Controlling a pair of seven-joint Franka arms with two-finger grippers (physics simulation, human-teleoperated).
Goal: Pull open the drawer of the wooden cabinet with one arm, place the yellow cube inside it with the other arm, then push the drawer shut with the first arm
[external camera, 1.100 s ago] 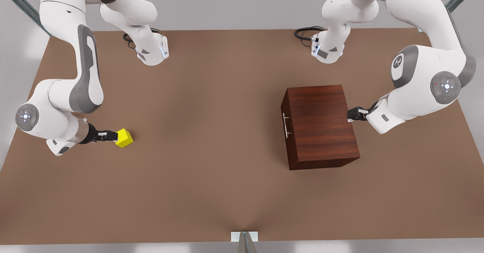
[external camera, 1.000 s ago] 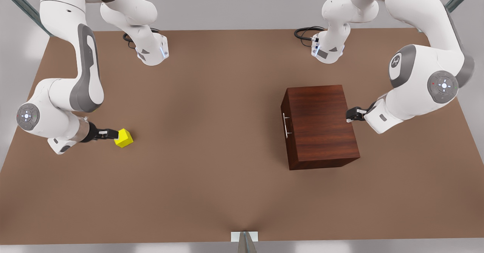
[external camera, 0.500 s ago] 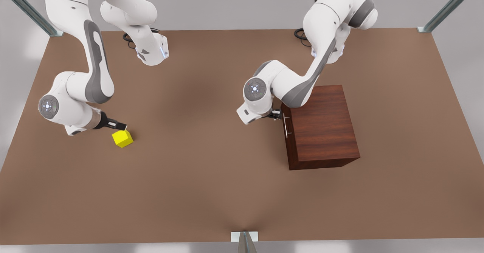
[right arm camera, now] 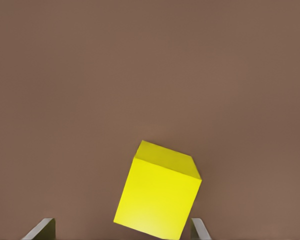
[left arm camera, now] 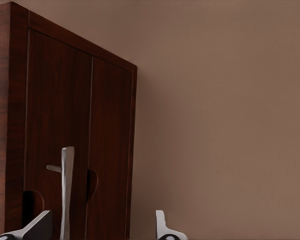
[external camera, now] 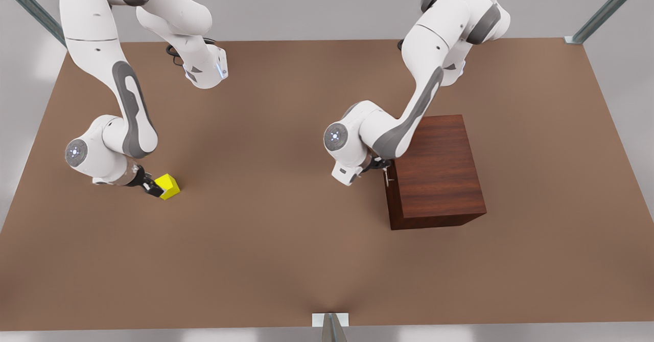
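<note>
On the brown table [external camera: 286, 240], two jobs are starting at once. At the front view's right, the left gripper [external camera: 384, 171] is sitting at the front of the cabinet [external camera: 437, 171], its fingers [left arm camera: 37, 227] spread apart with the handle [left arm camera: 66, 192] standing between them, not yet pinched. The drawer [left arm camera: 77, 150] is sitting flush and closed. At the front view's left, the right gripper [external camera: 153, 188] is hanging just beside the cube [external camera: 168, 186], which is resting on the table well apart from the cabinet; its fingers [right arm camera: 40, 230] are also spread, flanking the block without touching it.

The cube looks rigid, plain-faced and probably light, with sharp edges; its flat opposite sides are offering the best hold, though it is sitting skewed to the fingers. The slim silver bar looks smooth and possibly slippery, so gripping its middle seems wisest. The cabinet is showing dark reddish grain and looks heavy enough to stay put.
</note>
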